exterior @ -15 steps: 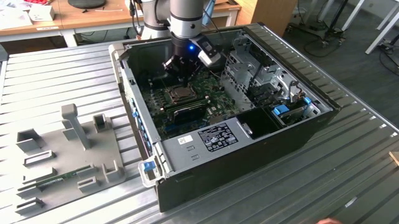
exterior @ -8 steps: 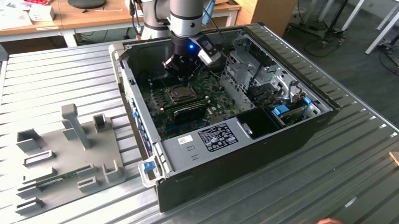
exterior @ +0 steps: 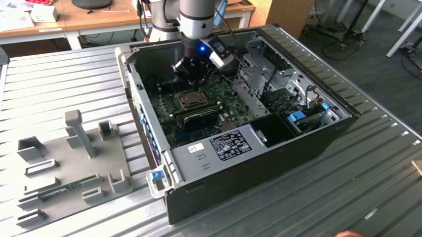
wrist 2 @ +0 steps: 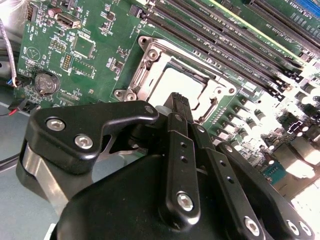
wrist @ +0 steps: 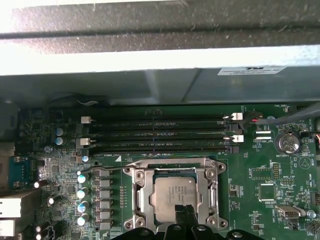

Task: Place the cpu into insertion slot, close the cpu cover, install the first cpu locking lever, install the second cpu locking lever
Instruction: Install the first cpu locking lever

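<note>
Cpu (wrist: 172, 192), a small flat square chip with a dull silver-grey metal top, sits seated in the insertion slot (wrist: 165, 173), the square black-rimmed socket on the green circuit board (wrist: 260, 170). The board is inside the open black-and-grey computer case (exterior: 264, 148), which lies on its side on the slatted metal table (exterior: 59, 84). The cpu cover (wrist: 141, 195), a thin square silvery metal frame with a large window, lies flat down around the chip, whose top shows through the window. Long black memory slots (wrist: 160, 132) run just beside the socket. The black claw (wrist: 186, 214) hangs over one edge of the frame with its tips together and nothing between them; contact with the frame or chip cannot be told. Judged from this, placing and cover-closing look done and the step in hand is the first locking lever. Whether either lever is latched cannot be made out. As a judgement, a lever push calls for the closed tips to land on the thin rod beside the frame, not on the chip, then press down and sideways under its catch. A slip could scrape the board parts nearby.
</note>
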### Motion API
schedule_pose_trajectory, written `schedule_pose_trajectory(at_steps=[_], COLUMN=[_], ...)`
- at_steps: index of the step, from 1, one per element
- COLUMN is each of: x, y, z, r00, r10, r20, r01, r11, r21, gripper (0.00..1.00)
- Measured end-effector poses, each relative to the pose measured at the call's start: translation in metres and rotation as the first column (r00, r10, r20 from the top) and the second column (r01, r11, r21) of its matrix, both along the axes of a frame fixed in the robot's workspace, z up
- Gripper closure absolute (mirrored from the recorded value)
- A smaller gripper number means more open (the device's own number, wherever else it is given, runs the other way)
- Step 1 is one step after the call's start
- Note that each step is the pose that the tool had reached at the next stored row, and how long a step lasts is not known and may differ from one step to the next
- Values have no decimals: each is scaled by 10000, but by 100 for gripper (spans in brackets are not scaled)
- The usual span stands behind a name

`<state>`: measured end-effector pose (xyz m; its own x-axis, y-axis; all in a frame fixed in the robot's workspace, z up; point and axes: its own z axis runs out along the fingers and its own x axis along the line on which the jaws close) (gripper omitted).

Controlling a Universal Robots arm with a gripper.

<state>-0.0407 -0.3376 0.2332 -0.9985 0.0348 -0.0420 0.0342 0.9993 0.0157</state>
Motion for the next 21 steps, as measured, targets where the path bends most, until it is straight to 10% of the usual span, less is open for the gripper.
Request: schedule_pose_trajectory(at_steps=[21], x=[0], y=[0], z=[45], r00=[10000], r10=[0], r20=[0], r01=[0], r11=[10000], r21=[0], gripper=[90])
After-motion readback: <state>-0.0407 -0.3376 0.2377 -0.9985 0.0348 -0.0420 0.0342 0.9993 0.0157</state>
